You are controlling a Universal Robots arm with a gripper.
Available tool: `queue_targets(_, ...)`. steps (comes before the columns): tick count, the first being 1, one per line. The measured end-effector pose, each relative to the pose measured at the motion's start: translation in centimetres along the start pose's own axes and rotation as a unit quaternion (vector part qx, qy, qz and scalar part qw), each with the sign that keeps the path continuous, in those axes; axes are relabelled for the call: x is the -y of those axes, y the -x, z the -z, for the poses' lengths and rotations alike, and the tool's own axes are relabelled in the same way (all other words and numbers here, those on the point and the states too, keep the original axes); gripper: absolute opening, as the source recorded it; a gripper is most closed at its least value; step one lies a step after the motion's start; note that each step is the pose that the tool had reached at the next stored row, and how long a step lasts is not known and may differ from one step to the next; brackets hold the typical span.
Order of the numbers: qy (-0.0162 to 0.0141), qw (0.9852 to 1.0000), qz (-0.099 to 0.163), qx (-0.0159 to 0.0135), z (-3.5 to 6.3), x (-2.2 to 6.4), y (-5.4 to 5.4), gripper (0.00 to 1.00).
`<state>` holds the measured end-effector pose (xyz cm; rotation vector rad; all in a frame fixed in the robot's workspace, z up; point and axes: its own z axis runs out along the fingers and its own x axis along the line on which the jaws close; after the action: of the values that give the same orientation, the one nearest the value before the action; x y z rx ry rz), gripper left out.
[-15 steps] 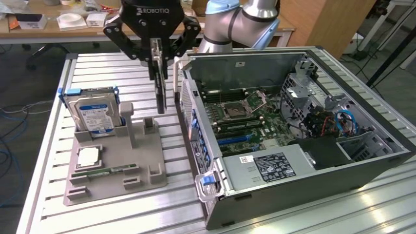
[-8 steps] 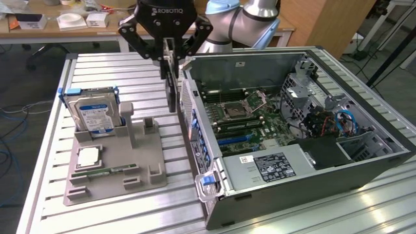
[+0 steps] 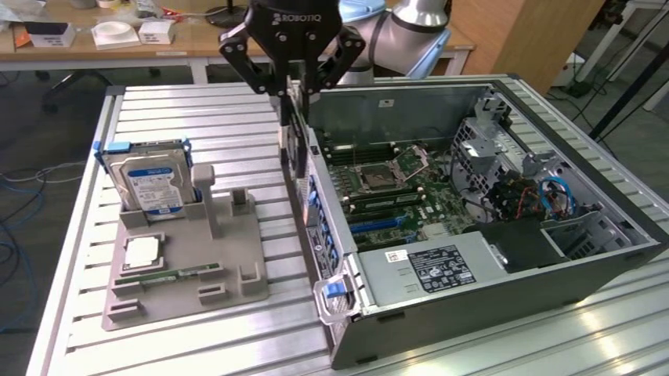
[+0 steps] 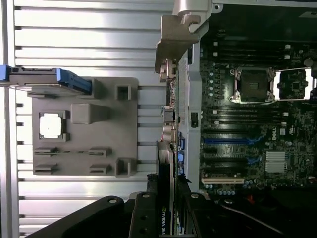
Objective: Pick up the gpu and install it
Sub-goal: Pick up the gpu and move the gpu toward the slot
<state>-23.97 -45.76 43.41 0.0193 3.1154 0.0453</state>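
Gpu (image 3: 297,137) (image 4: 166,208) held on edge, its long side hanging downward, pinched between the fingers of the gripper (image 3: 293,90) (image 4: 168,218), which are pressed against the card's two flat faces. The gpu hangs above the slatted metal counter (image 3: 178,110) (image 4: 74,29), just beside the upper rim of the computer case (image 3: 502,321) on the side facing the grey fixture tray (image 3: 235,258) (image 4: 106,134). The case lies open; inside it sit the motherboard (image 3: 408,196) (image 4: 237,148) with an open processor socket (image 3: 377,178) (image 4: 252,85), and a silver power supply (image 3: 439,266) with a black-printed label nearer the camera in the exterior view. The tray lies on the counter at the exterior view's left of the case. It carries a hard drive (image 3: 155,182) (image 4: 47,79) standing upright in a slot, a square processor chip (image 3: 141,251) (image 4: 51,125) lying flat in a recess, and a slim green memory stick (image 3: 168,276) near its front edge.
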Motion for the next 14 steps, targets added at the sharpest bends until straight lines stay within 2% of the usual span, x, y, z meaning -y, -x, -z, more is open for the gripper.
queue_targets(14, 0.0004, 0.9998, 0.018, -0.0005, -0.11, -0.05, 3.9, 0.26)
